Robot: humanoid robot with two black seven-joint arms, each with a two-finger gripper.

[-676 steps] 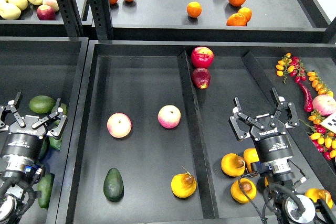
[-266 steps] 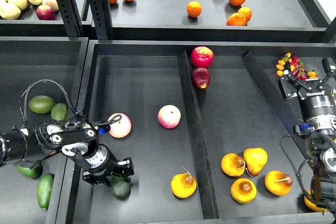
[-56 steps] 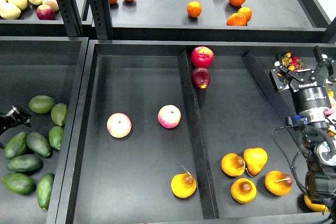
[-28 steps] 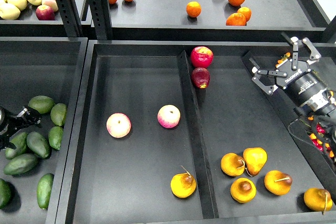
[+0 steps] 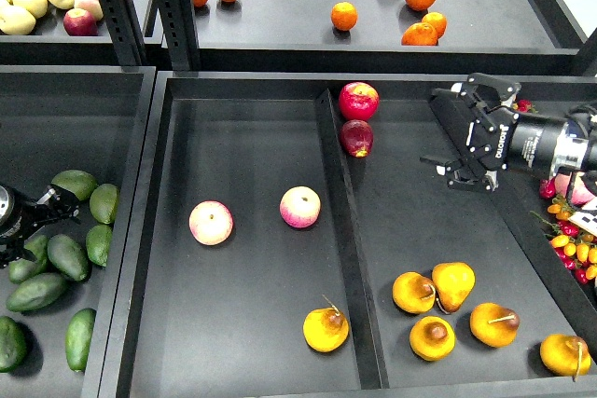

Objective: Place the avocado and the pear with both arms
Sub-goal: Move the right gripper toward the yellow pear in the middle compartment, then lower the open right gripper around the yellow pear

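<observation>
With the avocado apparently among the green fruit beside the left gripper (image 5: 58, 200), whose jaws cannot be read, the right gripper (image 5: 457, 132), jaws wide, must next descend to the pear (image 5: 326, 329) well below-left.

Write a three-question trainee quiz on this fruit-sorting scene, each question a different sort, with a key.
1. True or false: the pear with the curved stem lies in the same compartment as the two pink-yellow apples.
2. Multiple choice: the right gripper is over which compartment? A) the one with the apples B) the one right of the divider, holding the red apples C) the left bin of green fruit
3. Fill in: the right gripper holds ____.

Key: 1 true. 2 B. 3 nothing; its fingers are spread and bare. The left gripper is small and dark at the left edge, so its state is unclear.
</observation>
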